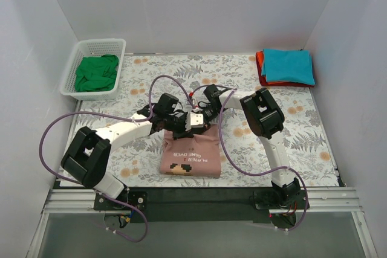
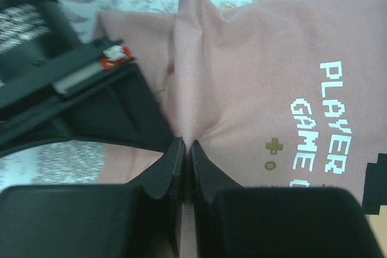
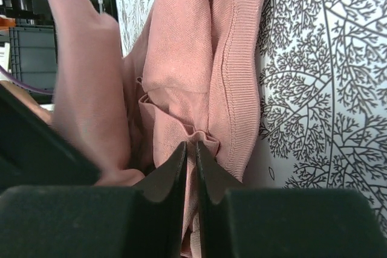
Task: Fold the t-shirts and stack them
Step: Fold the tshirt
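The dusty-pink t-shirt [image 1: 190, 156] lies folded mid-table, its brown print and white text facing up. My left gripper [image 1: 177, 129] and right gripper [image 1: 197, 121] meet at its far edge. In the left wrist view the left gripper [image 2: 186, 147] is shut on a raised fold of the pink t-shirt [image 2: 254, 70]. In the right wrist view the right gripper [image 3: 190, 148] is shut on a bunched pleat of the pink t-shirt [image 3: 181, 46], beside its ribbed hem. A green t-shirt [image 1: 97, 74] lies crumpled in the basket. A folded teal t-shirt [image 1: 288, 64] rests on a red-orange t-shirt [image 1: 260, 64] at the back right.
The white mesh basket [image 1: 72, 67] stands at the back left corner. The floral table cloth [image 1: 302, 131] covers the table. Purple cables loop over both arms near the pink shirt. White walls close in three sides.
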You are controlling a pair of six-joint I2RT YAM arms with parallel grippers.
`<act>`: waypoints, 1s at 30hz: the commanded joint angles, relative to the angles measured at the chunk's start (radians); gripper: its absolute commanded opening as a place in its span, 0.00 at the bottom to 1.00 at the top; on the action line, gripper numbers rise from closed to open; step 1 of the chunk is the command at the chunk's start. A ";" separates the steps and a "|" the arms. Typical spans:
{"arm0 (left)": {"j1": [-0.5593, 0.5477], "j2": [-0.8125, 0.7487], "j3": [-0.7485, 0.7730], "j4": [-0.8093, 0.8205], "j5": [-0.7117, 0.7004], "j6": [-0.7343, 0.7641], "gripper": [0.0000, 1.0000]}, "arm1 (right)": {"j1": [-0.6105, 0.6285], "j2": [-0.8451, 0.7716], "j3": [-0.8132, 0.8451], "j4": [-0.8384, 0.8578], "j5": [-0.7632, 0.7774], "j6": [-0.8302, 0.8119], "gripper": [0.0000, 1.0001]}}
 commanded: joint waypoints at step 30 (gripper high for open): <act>0.100 -0.019 -0.079 0.346 0.015 0.183 0.03 | -0.049 -0.168 0.226 -0.222 0.435 -0.163 0.63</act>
